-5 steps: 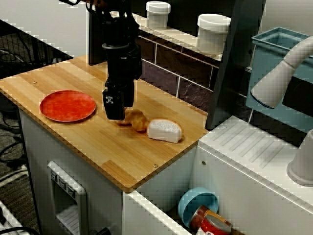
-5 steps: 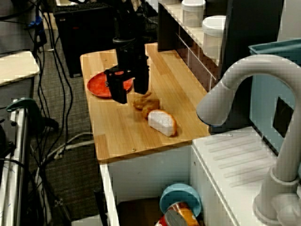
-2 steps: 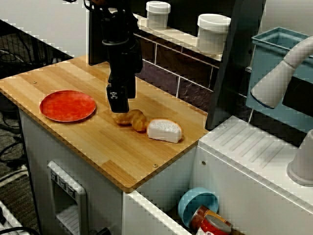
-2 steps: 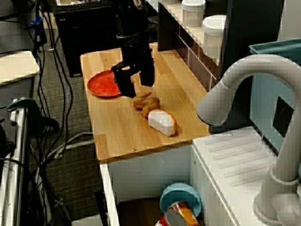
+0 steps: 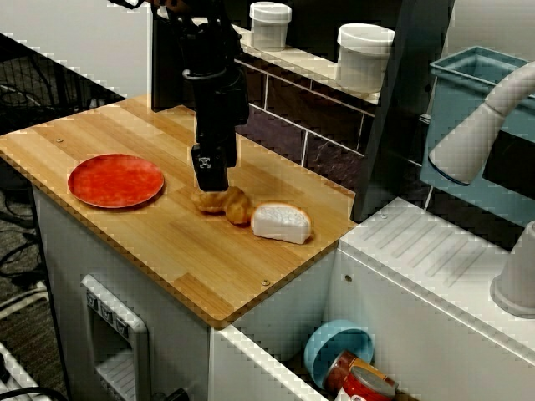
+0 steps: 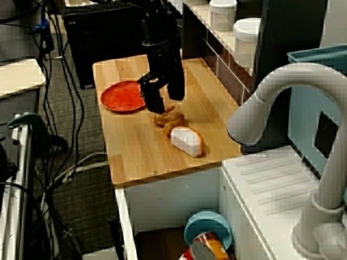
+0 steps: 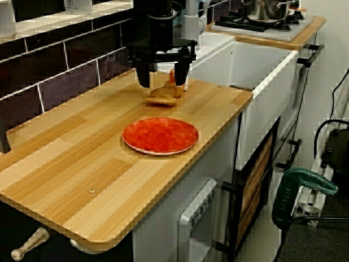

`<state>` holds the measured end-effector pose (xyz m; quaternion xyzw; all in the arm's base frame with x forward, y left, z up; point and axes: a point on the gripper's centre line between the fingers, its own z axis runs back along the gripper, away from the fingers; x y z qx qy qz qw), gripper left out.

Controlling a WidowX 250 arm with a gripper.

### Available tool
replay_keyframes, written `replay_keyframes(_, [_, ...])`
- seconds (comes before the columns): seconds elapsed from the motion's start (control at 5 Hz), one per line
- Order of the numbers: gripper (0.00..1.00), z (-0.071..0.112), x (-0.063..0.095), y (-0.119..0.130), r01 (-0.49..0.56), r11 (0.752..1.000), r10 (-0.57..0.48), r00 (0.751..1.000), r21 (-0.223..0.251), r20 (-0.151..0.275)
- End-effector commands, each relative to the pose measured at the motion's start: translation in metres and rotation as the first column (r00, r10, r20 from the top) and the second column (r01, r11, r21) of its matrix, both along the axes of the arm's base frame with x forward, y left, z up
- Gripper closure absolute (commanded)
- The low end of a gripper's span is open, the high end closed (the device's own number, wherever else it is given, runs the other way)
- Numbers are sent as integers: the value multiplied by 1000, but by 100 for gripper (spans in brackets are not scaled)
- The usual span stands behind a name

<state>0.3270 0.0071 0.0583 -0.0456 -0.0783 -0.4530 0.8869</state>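
The wooden countertop [image 5: 100, 134] is the largest surface and carries the plate, the pastry and the bread piece. To its right in the front view stands a white sink unit with a white faucet [image 6: 282, 97], and a blue bin [image 5: 476, 92] sits at the far right. Below the near right corner of the countertop, an open compartment holds a blue bowl [image 5: 337, 348] and a can [image 5: 359, 380].

The black robot arm [image 5: 213, 83] descends from the far side, over the middle of the countertop. Its gripper [image 7: 162, 79] points straight down. In the view along the counter from the plate end, the two fingers [image 7: 142, 76] stand clearly apart with nothing between them. The gripper holds no item and hangs just above the pastry; no contact is visible.

The red plate [image 5: 115, 180] lies flat at the left of the countertop, well apart from the gripper, with nothing on it.

Two white lidded jars [image 5: 364, 54] stand on the far shelf above the tiled back wall.

The bread piece [image 5: 281, 223], white on its cut face with a brown crust, lies right of centre.

The pastry [image 5: 224, 203], golden brown and irregular, lies at the centre of the countertop, directly below the gripper, between the plate and the bread piece. Its right end touches the bread piece.
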Motion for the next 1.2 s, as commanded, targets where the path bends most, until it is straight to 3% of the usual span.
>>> replay_keyframes(0.0, [0,15,3,-1,-5,1000,5,999,-1,33])
replay_keyframes(1.0, [0,2,0,-1,-13,1000,13,1000,-7,8])
